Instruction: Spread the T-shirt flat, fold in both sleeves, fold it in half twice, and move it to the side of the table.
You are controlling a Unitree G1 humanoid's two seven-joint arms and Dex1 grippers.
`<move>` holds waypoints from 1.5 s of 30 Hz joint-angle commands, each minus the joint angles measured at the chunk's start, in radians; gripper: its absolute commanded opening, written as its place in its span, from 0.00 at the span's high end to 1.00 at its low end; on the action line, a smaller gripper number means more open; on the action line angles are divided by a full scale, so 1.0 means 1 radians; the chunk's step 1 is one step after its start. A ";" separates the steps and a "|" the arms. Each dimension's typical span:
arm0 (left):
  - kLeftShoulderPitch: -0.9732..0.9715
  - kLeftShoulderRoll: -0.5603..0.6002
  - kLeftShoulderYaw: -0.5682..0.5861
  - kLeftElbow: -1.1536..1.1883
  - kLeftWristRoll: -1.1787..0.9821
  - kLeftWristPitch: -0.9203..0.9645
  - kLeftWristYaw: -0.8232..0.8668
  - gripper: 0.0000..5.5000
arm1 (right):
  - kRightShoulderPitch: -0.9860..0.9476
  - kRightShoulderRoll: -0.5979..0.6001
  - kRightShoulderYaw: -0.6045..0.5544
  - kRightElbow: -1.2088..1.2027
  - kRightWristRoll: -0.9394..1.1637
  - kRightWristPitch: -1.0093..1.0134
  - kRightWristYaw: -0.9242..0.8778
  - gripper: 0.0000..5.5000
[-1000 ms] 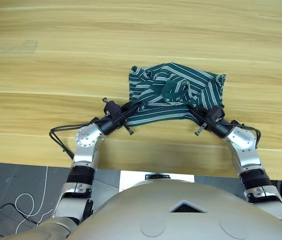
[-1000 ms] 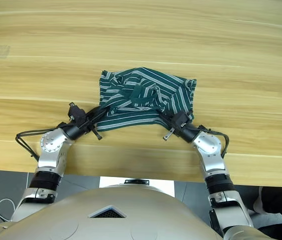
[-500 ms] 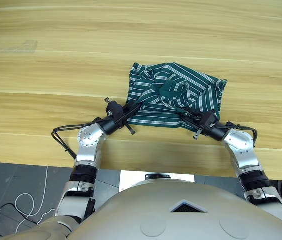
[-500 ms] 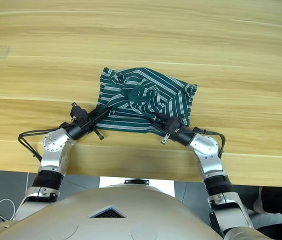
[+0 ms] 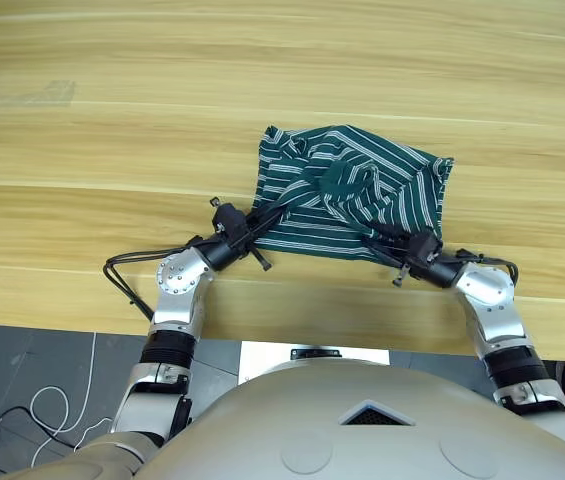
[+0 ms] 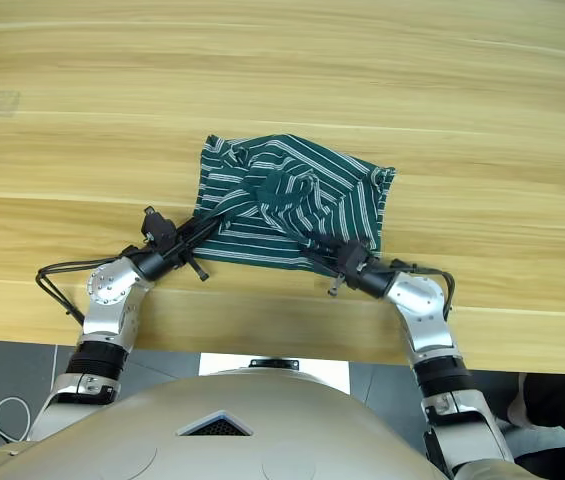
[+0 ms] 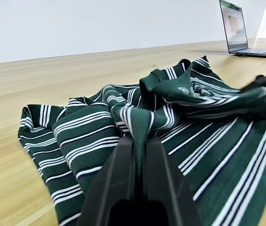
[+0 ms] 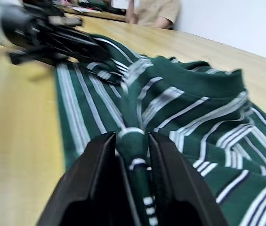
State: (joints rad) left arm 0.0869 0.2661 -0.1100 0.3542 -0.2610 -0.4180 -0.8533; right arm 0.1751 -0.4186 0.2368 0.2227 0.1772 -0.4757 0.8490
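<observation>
T-shirt [image 5: 307,180]: green, white stripes, rumpled on desk [image 5: 112,130] | left end effector [image 7: 136,141]: pinching T-shirt fold | right end effector [image 8: 132,137]: part open at T-shirt fold

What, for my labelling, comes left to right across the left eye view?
Faint grey mark → left gripper → right gripper; the striped T-shirt the left one pinches spans both.

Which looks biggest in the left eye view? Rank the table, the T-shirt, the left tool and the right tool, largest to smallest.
1. table
2. T-shirt
3. left tool and right tool: they look about alike, each on the T-shirt's near edge, so they are not ranked against each other.
</observation>
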 commanded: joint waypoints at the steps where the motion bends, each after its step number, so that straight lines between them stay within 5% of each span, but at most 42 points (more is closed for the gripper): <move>1: 0.000 0.004 0.011 0.006 -0.006 0.009 -0.007 1.00 | 0.003 -0.010 -0.012 -0.037 0.039 0.000 0.033 0.77; 9: 0.003 0.001 0.017 0.003 -0.002 0.010 -0.009 1.00 | -0.015 0.010 -0.032 -0.019 0.004 0.013 -0.012 0.77; 17: 0.004 -0.009 0.011 -0.004 0.000 0.006 -0.008 1.00 | -0.053 0.024 -0.061 0.032 -0.054 0.013 -0.105 1.00; 30: 0.004 -0.016 0.009 -0.020 -0.007 0.018 -0.013 1.00 | 0.010 -0.002 -0.048 -0.088 0.030 0.016 -0.019 1.00; 45: 0.003 -0.016 0.009 -0.023 0.000 0.016 -0.023 1.00 | -0.026 0.004 -0.049 -0.007 -0.106 0.013 -0.087 0.59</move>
State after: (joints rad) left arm 0.0886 0.2471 -0.0994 0.3412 -0.2617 -0.4093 -0.8757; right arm 0.1761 -0.4115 0.1919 0.1827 0.1144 -0.4759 0.7949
